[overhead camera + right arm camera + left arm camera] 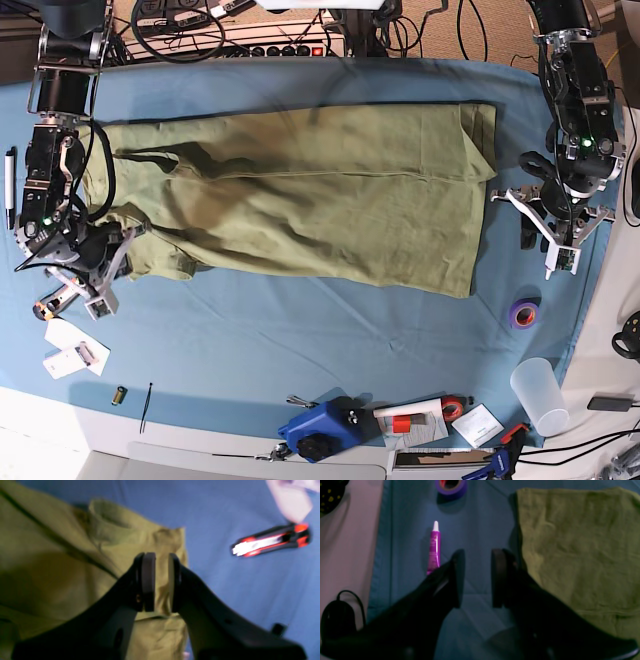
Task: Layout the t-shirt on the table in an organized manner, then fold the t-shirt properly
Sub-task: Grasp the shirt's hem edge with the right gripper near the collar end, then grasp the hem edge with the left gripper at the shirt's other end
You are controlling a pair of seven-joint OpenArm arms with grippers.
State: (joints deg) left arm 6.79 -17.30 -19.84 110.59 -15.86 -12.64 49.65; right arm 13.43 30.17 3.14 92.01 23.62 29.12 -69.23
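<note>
The olive-green t-shirt lies spread lengthwise across the light blue table, with some wrinkles at its left end. My right gripper hovers over that end's bunched edge. Its jaws stand a little apart, and fabric shows through the narrow gap but is not pinched. In the base view the right gripper is at the shirt's lower left corner. My left gripper is open over bare blue cloth, just beside the shirt's straight edge. In the base view the left gripper is just off the shirt's right end.
A purple tube and a purple tape roll lie near the left gripper. A red and black box cutter lies near the right gripper. A plastic cup, a blue tool and paper slips sit along the front edge.
</note>
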